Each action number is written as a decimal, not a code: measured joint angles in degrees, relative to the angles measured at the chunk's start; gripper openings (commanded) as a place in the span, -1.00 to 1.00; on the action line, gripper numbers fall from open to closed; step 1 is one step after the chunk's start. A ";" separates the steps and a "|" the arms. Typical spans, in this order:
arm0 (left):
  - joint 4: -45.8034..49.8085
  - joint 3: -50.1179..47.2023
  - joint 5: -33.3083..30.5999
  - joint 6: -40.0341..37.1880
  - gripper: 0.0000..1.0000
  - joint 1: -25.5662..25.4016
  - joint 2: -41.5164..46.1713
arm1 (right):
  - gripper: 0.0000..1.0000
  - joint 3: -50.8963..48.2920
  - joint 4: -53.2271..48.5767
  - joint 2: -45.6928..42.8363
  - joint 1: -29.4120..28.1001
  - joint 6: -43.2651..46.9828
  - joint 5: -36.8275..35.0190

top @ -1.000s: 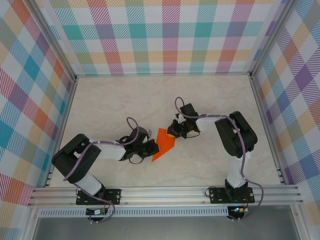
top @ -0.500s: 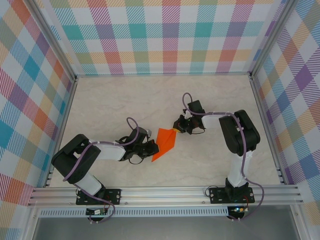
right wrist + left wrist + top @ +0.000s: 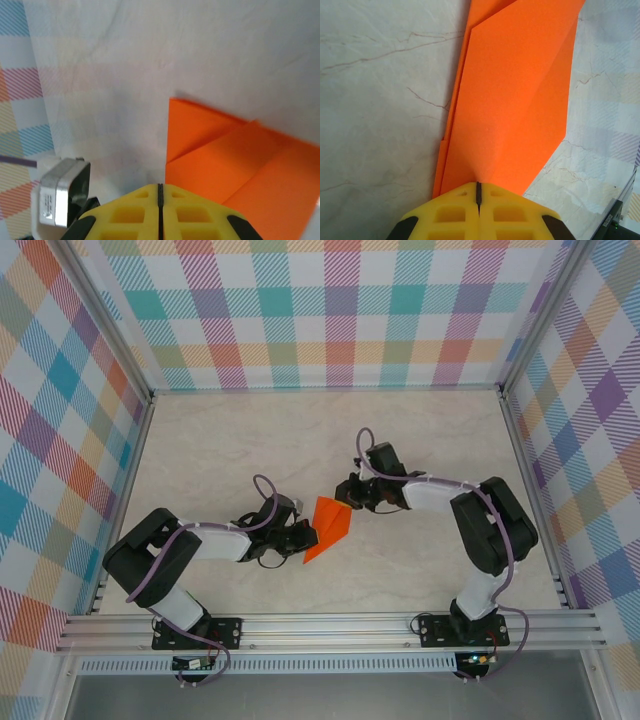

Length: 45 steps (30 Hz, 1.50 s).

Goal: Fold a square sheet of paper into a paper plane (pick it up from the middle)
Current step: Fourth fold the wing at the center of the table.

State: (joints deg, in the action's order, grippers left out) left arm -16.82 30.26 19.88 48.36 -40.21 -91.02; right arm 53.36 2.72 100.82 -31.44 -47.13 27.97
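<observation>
1. The paper plane is a bright orange folded sheet near the middle of the marble-patterned table. It is broad at its far end and narrows to a point at its near end, toward the arm bases. Whether it lies flat or is partly raised cannot be told.
2. The left gripper sits at the plane's left edge, close to the narrow end, reaching in from the left. In the left wrist view its yellow fingers are pressed together with only a thin dark seam between them. The orange sheet runs straight into that seam, so they pinch the plane's edge.
3. In the left wrist view, an upper panel of the plane lies over a narrower strip that shows along its left side.
4. The right gripper sits at the plane's far right corner, reaching in from the right. In the right wrist view its yellow fingers are closed against each other, and the plane's straight edge meets their tips. Whether any paper is caught between them cannot be told.
5. In the right wrist view, a diagonal flap edge crosses the plane from that straight edge.
6. Checked walls stand beyond the plane and to both sides of it. An aluminium rail runs across on the plane's near side.
</observation>
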 measured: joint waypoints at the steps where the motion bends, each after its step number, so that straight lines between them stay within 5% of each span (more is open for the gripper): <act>1: 0.09 0.04 0.02 0.00 -1.00 0.00 0.00 | -0.85 -0.13 0.26 0.28 -1.27 -0.42 0.24; 7: 0.39 0.33 0.20 -0.02 -1.00 0.00 -0.17 | -0.90 -0.13 1.84 4.96 -6.36 -2.10 0.50; 19: 2.19 0.42 1.16 -1.99 -1.00 0.02 0.52 | -0.94 -1.25 3.67 7.76 -6.16 -3.39 -0.02; 45: 24.70 -0.07 4.76 -9.14 -0.90 -0.02 9.68 | -0.93 -1.25 3.52 7.76 -6.27 -3.39 -0.09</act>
State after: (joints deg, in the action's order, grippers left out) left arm 7.88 30.20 24.64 39.22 -40.23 -81.34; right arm 52.12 6.24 108.57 -37.71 -50.52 27.88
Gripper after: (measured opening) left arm 0.049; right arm 0.046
